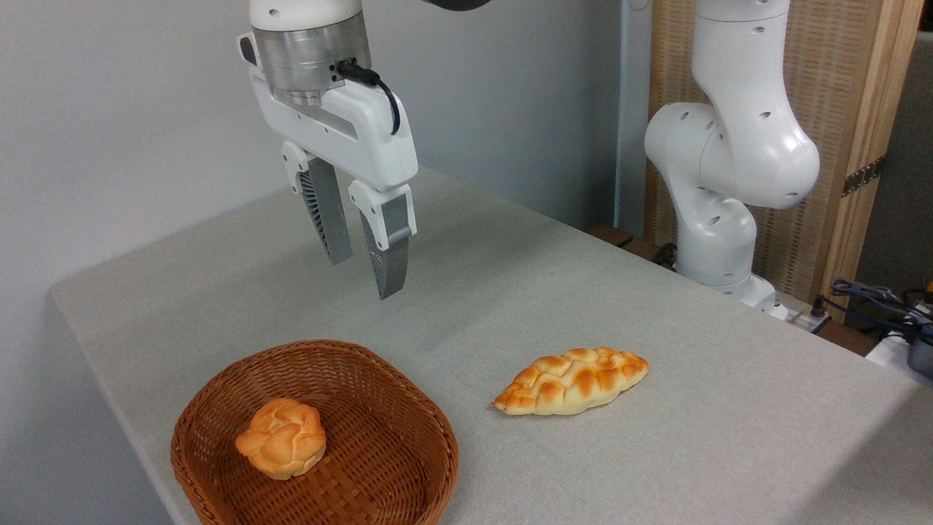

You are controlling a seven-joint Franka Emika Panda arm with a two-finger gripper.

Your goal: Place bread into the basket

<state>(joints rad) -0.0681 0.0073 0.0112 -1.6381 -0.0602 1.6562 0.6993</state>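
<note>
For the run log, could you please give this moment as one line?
gripper: open, raised, empty | bread: on table, right of basket | bun: in basket

Illumination was bright, even and diffuse. The table carried only soft, faint shadows. Focus was sharp throughout, with no glare, motion blur or visible edge distortion

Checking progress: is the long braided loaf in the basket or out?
Out. The loaf lies on the table, right of the basket, not touching it. Only a small bun sits inside.
</note>
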